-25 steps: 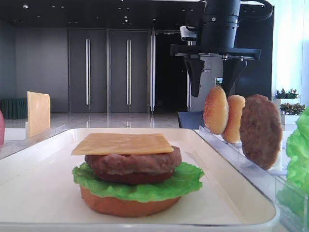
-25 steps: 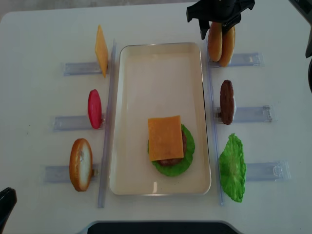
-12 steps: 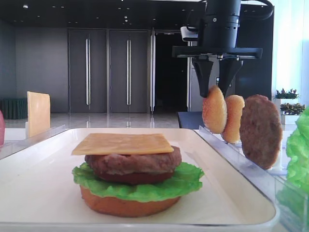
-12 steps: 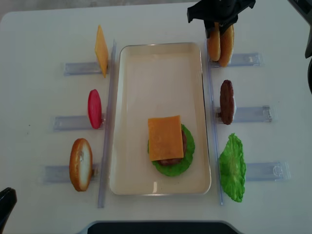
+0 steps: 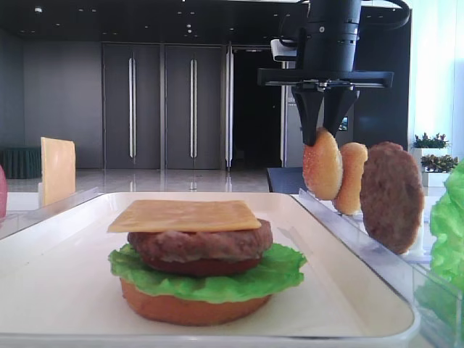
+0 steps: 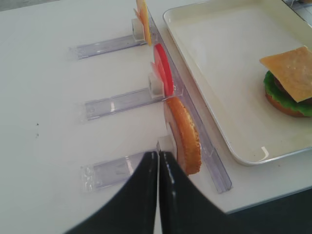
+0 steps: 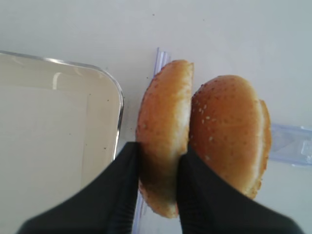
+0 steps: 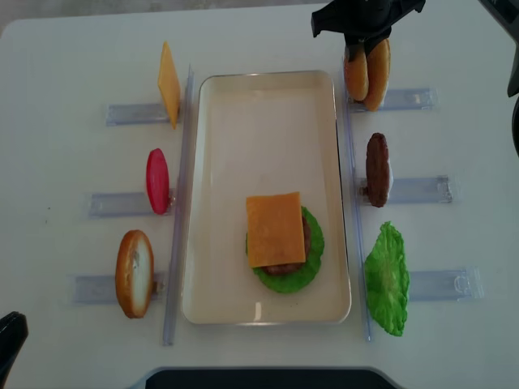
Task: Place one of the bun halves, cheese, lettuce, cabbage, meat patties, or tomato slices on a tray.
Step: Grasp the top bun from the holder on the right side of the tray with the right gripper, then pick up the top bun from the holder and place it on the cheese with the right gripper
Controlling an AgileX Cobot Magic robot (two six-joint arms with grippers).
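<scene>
The right gripper [image 7: 158, 183] pinches the nearer of two top bun halves [image 7: 165, 131] standing on edge; in the right wrist view its black fingers [image 7: 127, 185] press on both faces of that bun, low in the frame. The second bun half [image 7: 229, 131] stands just beside it to the right, touching it, on a clear plastic rack [image 7: 292, 144]. In the overhead view this gripper [image 8: 358, 50] sits at the upper right of the frame, over the bun pair [image 8: 366, 73].

The left gripper [image 6: 158, 161] has its jaws pressed together with nothing between them; its tips lie at the lower centre of the left wrist view, just beside a flat bottom bun [image 6: 185, 141] standing on a rack. Above that in the frame stand a tomato slice [image 6: 163, 75] and a cheese slice [image 6: 142, 12], each on its own rack.

The white tray [image 8: 219, 203] fills the middle of the overhead view. In its lower right part lies a stack: a bun at the bottom [image 5: 188, 308], lettuce [image 5: 275, 272], a meat patty [image 5: 199, 243] and a cheese square [image 5: 185, 215] on top. Right of the tray stand a spare patty [image 8: 377, 168] and a lettuce leaf [image 8: 387, 279].
</scene>
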